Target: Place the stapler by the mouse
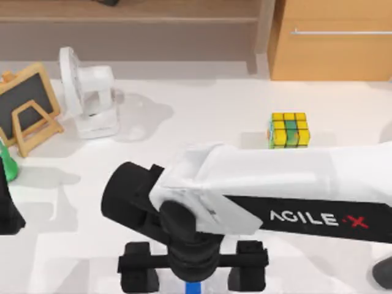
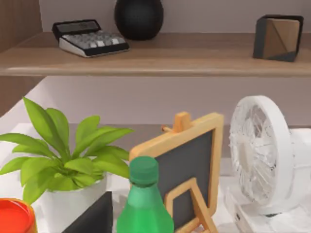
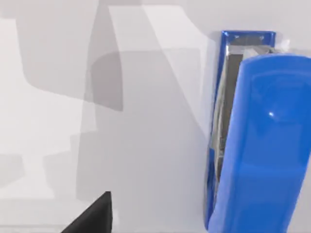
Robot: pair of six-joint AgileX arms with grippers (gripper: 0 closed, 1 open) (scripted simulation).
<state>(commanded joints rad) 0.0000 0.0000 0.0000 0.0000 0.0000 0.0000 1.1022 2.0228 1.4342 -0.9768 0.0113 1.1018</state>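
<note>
Right tool [image 1: 193,264]: I hover it over the stapler [image 3: 257,141] for pickup; grip state unreadable
Left arm [image 1: 7,208]: parked at worktop's left

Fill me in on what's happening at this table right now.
The right arm reaches across the table from the right, its hand low at the near edge, directly over the blue stapler, of which a sliver shows between its fingers in the top view. The stapler lies flat on the white table. The left arm sits parked at the left edge. A puzzle cube, fan and small chalkboard stand farther back.
</note>
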